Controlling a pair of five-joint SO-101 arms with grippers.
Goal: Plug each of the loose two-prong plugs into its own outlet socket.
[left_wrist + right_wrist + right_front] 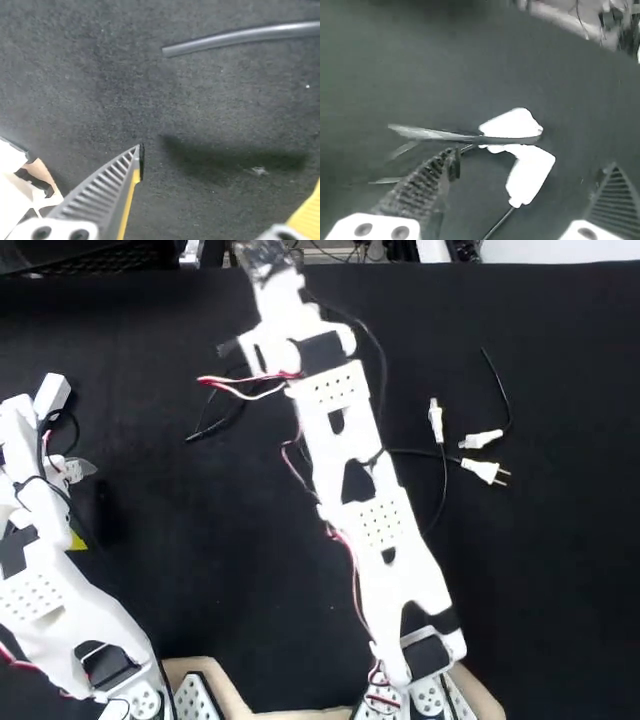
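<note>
Three white two-prong plugs (435, 418) (482, 439) (487, 473) on thin black cables lie on the black cloth at the right. My right arm stretches to the table's far edge, where its gripper (266, 260) shows blurred. In the right wrist view that gripper (532, 170) is open, with a blurred white plug-like piece (525, 165) and its thin dark cable lying between the fingers (427, 187), untouched. My left gripper (65, 435) is at the left edge; it (225, 190) stands open over bare cloth, nothing in it.
A black cable end (240, 36) lies on the cloth beyond the left gripper. Red and white wires (240, 390) and a dark cable (210, 425) trail beside the right arm. The black cloth (540, 600) covers the whole table.
</note>
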